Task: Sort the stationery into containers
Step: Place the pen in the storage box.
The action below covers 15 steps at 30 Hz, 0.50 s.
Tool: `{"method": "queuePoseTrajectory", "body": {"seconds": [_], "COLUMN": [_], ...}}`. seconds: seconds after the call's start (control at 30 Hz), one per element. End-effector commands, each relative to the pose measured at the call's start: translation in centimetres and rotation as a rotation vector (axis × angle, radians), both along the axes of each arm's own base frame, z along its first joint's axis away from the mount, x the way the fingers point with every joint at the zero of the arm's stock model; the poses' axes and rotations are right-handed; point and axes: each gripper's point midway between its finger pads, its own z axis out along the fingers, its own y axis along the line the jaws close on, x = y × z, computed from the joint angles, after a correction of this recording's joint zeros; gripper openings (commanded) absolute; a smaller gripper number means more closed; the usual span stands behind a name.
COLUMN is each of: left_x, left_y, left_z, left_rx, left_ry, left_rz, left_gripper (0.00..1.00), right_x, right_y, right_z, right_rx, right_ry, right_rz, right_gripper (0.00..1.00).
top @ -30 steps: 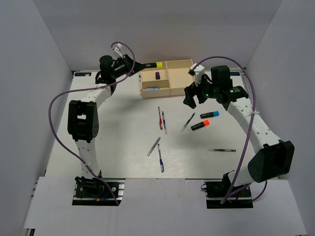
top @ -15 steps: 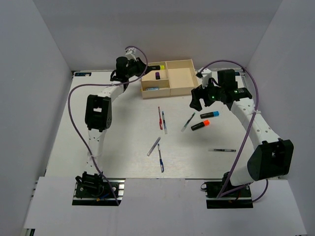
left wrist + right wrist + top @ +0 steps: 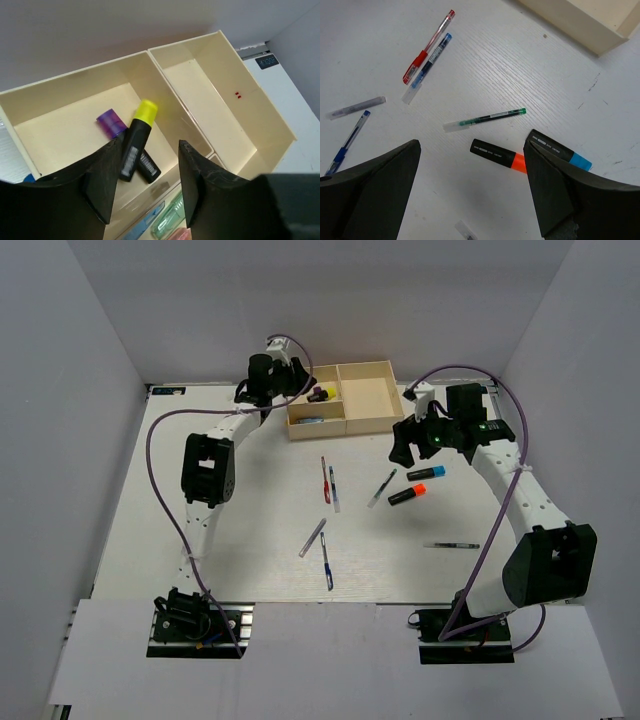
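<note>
Step in hand: I judge this to be the drop-off of a highlighter at the tray (image 3: 370, 426), which stands at the far edge of the worktop (image 3: 200, 520).
Left fingers: the left gripper (image 3: 150, 185) hangs over the tray's far-left small compartment with its fingers apart and nothing between them.
Yellow highlighter: the yellow highlighter (image 3: 136, 145) is still dropping into that compartment, over the purple highlighter (image 3: 111, 123) and clear of the fingers.
Near-left compartment: pale green and blue pieces (image 3: 170, 225) show at the bottom of the left wrist view.
Right fingers: the right gripper (image 3: 406, 443) has its fingers spread wide and holds nothing. It hovers above the orange highlighter (image 3: 495, 154) and the blue highlighter (image 3: 559, 150), which lie just beside each other, right of centre.
Left to sort: those two highlighters, the green pen (image 3: 485, 118) near them, the red pen (image 3: 427, 47) and blue pen (image 3: 431, 56) side by side in the middle, and more pens nearer to me.
Next move: I reckon the right arm should come down over the orange highlighter with its fingers across the barrel, while the left arm lifts out of the tray.
Care needed: the blue highlighter is close, so one finger must slip into the gap between them without nudging it.
</note>
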Motion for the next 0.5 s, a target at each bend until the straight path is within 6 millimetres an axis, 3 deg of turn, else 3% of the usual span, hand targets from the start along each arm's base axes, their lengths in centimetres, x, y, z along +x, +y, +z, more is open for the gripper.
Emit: {"method": "queuePoseTrajectory", "body": {"seconds": [0.0, 0.1, 0.13, 0.2, 0.23, 0.27, 0.3, 0.33, 0.37, 0.43, 0.47], "left_x": [0.2, 0.0, 0.0, -0.2, -0.7, -1.5, -2.0, -3.7, -5.3, -8.0, -10.4], "left_y": [0.3, 1.0, 2.0, 3.5, 4.4, 4.5, 5.1, 5.1, 5.0, 4.4, 4.2], "left_z": [4.0, 4.8, 6.4, 7.2, 9.8, 9.7, 10.8, 13.4, 12.9, 14.4, 15.4], "left_rx": [0.057, 0.096, 0.101, 0.102, 0.087, 0.078, 0.071, 0.064, 0.073, 0.081, 0.078], "left_ry": [-0.077, -0.079, -0.095, -0.085, -0.110, -0.083, -0.091, -0.107, -0.088, -0.110, -0.103], "left_rz": [0.024, 0.049, 0.072, 0.118, 0.135, 0.131, 0.127, 0.101, 0.038, -0.049, -0.099], "left_gripper": [0.60, 0.63, 0.63, 0.63, 0.62, 0.61, 0.61, 0.61, 0.61, 0.60, 0.61], "right_x": [-0.2, -0.2, -0.2, -0.3, -0.2, -0.4, -0.6, -1.1, -1.4, -2.3, -2.6], "right_y": [-0.7, -1.3, -1.4, -2.2, -2.5, -3.2, -3.4, -3.7, -3.8, -4.1, -4.1], "right_z": [0.2, -0.3, -0.6, -1.3, -1.6, -2.6, -3.0, -3.7, -4.1, -5.6, -6.2], "right_rx": [-0.006, -0.028, -0.037, -0.079, -0.095, -0.132, -0.149, -0.170, -0.202, -0.234, -0.245], "right_ry": [-0.002, -0.003, -0.002, -0.010, -0.014, -0.011, -0.014, -0.002, -0.021, -0.004, 0.005], "right_rz": [-0.023, -0.038, -0.040, -0.050, -0.054, -0.051, -0.039, -0.019, 0.031, 0.077, 0.100], "right_gripper": [0.89, 0.88, 0.89, 0.88, 0.88, 0.86, 0.85, 0.84, 0.80, 0.77, 0.76]}}
